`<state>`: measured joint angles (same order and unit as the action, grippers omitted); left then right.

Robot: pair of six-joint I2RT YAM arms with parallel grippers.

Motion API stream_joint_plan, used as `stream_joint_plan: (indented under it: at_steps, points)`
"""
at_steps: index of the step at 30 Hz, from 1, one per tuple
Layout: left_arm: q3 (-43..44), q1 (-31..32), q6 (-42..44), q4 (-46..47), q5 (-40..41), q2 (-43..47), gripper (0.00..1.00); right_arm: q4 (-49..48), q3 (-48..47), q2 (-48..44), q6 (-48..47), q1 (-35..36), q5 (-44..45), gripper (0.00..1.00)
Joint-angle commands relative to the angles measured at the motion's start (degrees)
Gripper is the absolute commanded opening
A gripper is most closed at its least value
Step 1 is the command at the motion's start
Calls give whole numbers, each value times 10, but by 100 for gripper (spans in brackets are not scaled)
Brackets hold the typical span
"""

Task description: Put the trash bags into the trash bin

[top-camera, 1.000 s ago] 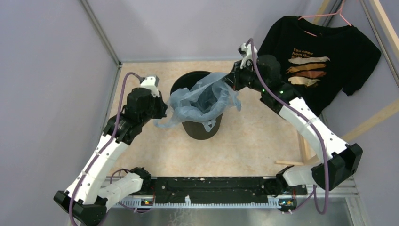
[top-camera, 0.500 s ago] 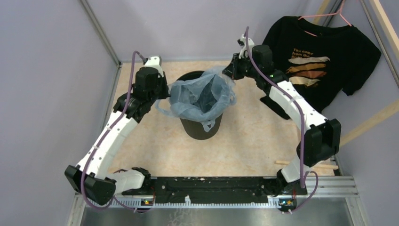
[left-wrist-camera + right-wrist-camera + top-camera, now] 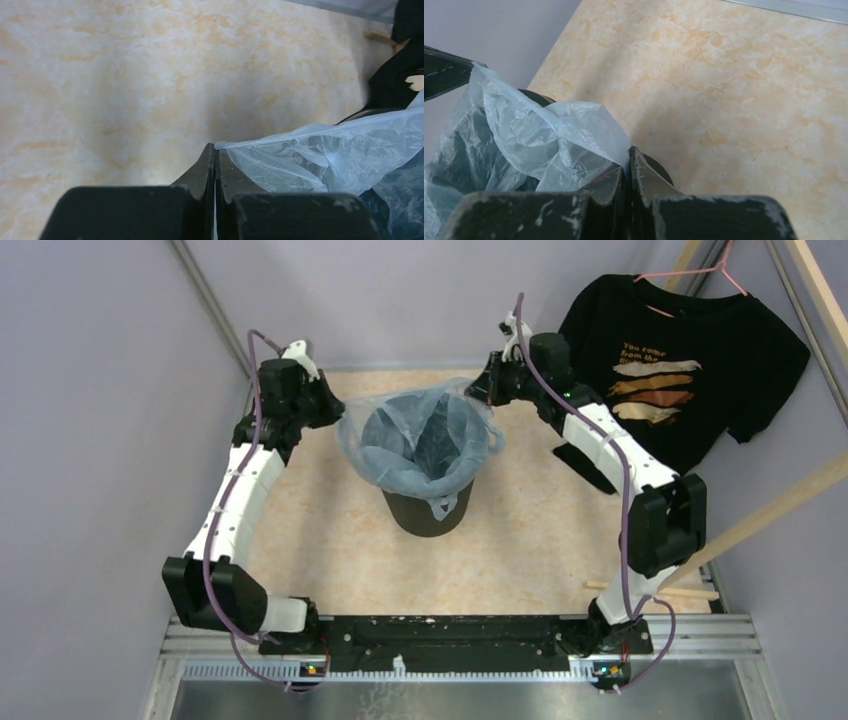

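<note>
Top external shows the bag spread open at mid-bench, sagging into the bin. My left pincer nips the bag's rim at ten o'clock and my right pincer at two o'clock. Each wrist view shows its jaws pressed together on plastic. The mouth's long axis runs between them, directly above the bin, so I'd lower both arms evenly.

Lab robot cell: lavender panel walls, aluminium frame post, marble-print tabletop, T-shirt hanging right of right claw.
</note>
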<state>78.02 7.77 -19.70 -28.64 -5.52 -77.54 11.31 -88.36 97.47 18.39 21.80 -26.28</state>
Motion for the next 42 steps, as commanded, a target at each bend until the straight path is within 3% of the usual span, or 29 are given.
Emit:
stream_joint_plan:
  at_steps: [1,5,11,15,22,28,29,32,33,37,42]
  points:
    - [-1,-20,-29,74,-121,-37,0,-42,21,-2,10,-20,-5,3]
    - [-43,-21,-45,81,-154,-56,0,-44,39,-10,14,-20,-14,7]
    - [-149,-27,-55,111,-142,-35,0,-61,31,-1,41,-20,-44,12]
    - [-154,-28,-48,91,-152,-42,0,-66,27,20,53,-22,-49,11]
    - [-138,-28,-35,77,-158,-33,0,-94,129,-1,50,-40,-23,10]
    - [-156,-28,-32,41,-111,-29,0,-58,136,-15,48,-40,-33,13]
    - [-158,-28,-35,33,-107,-24,4,-43,128,-24,48,-40,-28,16]
    - [-155,-28,-39,0,-78,13,48,17,113,-62,36,-40,11,31]
    - [-153,-29,-39,-11,-61,33,57,35,113,-80,31,-40,26,36]
    - [-162,-29,-34,-48,-3,121,68,85,138,-153,13,-40,79,60]
    - [-232,-29,-46,-52,-7,222,78,101,205,-239,5,-40,113,75]
